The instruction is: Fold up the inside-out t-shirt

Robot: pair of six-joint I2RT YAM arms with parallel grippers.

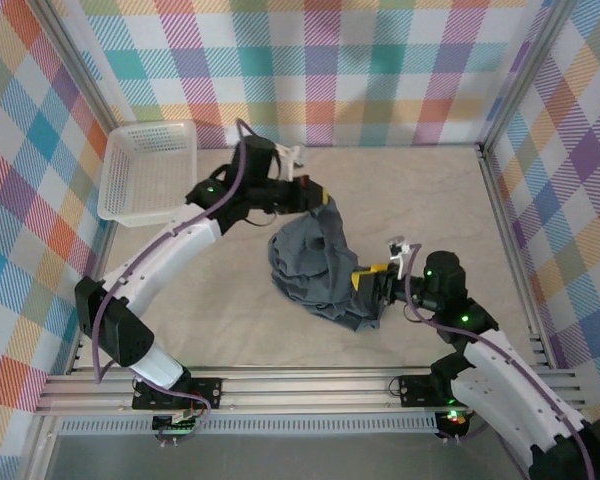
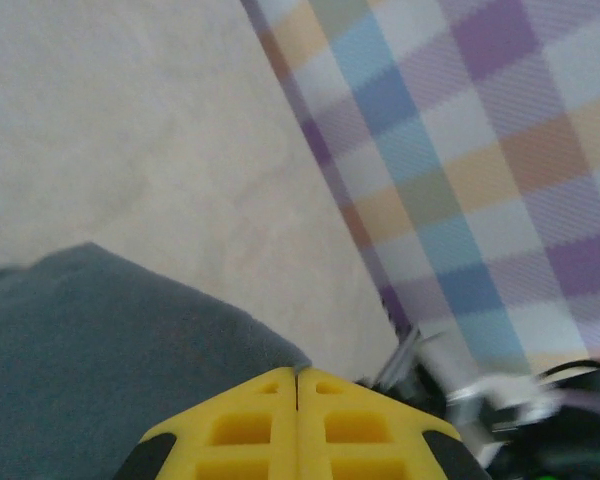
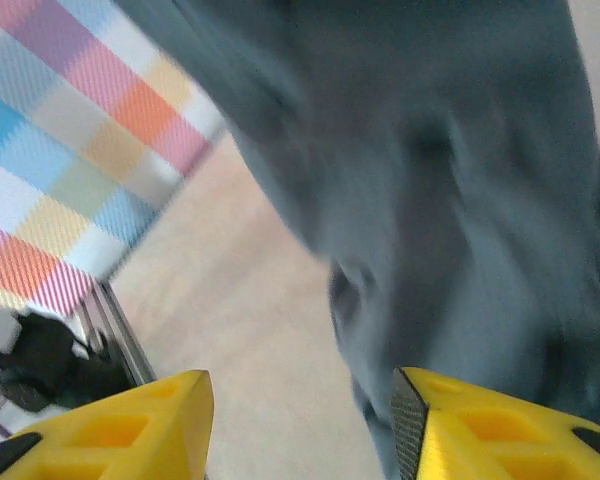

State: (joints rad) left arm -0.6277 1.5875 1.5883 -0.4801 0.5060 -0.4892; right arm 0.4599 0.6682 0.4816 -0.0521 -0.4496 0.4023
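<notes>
- The t-shirt (image 1: pixel 315 270) lies as a loose, crumpled heap near the middle of the counter (image 1: pixel 220 310). Its far end is drawn up into a peak, and its near end sags onto the surface. You can see no flat panel, straight hem or crease. The blurred cloth does not show which side faces out.
- Progress, as a judgement: you are at the very start. No fold has been made and the cloth is not yet spread. Left to do are opening the heap, laying it flat, and bringing the sleeves and body over into a tidy packet.
- The left jaws are closed at the peak of the heap. In the left wrist view the two yellow fingers (image 2: pixel 250 425) meet with no gap, and the grey cloth (image 2: pixel 90 350) runs right up to their tips. From above, the raised end of the t-shirt stops exactly there. Read this as a pinch on the edge of the t-shirt.
- The right jaws stand apart at the near right edge of the heap and hold nothing. In the right wrist view bare counter shows between the yellow fingers (image 3: pixel 130 420). The cloth (image 3: pixel 460 200) hangs ahead of them and comes just beside the right-hand finger.
- The left arm (image 1: pixel 170 260) reaches in from the near left and the right arm (image 1: pixel 490 350) from the near right, so they flank the heap.
- A white basket (image 1: pixel 108 185) sits in the far left corner, well apart from the t-shirt.
</notes>
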